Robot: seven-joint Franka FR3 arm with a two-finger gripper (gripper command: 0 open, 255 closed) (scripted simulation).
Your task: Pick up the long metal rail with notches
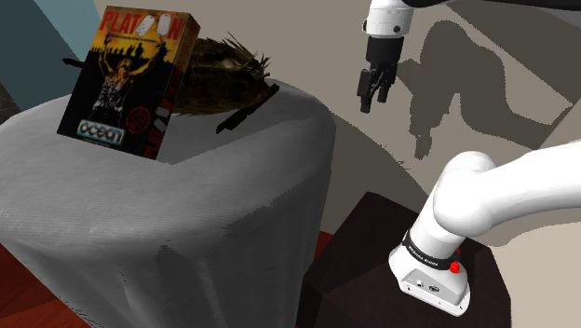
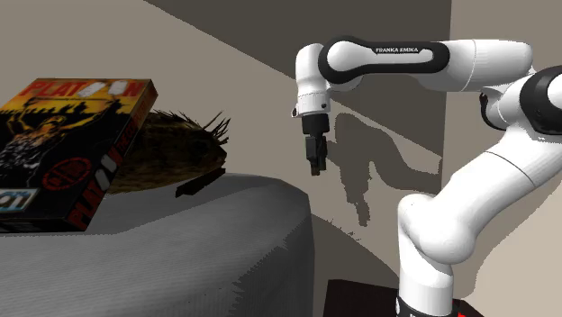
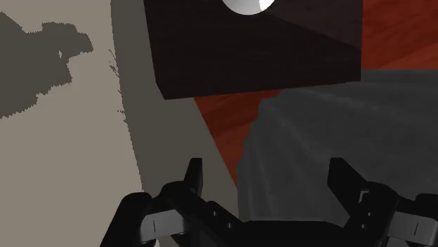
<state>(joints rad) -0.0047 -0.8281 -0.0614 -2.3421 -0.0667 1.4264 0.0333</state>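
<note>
The rail is a thin dark bar lying near the grey table's rim, on the side facing the arm. In the second exterior view the rail sits at the foot of a brown spiky object. My black gripper hangs in the air beyond the table's edge, higher than the tabletop and apart from the rail, pointing down. The second exterior view shows the gripper off the table's right. In the wrist view the gripper is open, fingers apart with nothing between them, above the table's rim.
A leaning "Platoon" game box and a brown spiky object stand on the table behind the rail. The dark stand is beside the table on a red floor. A beige wall lies behind the arm.
</note>
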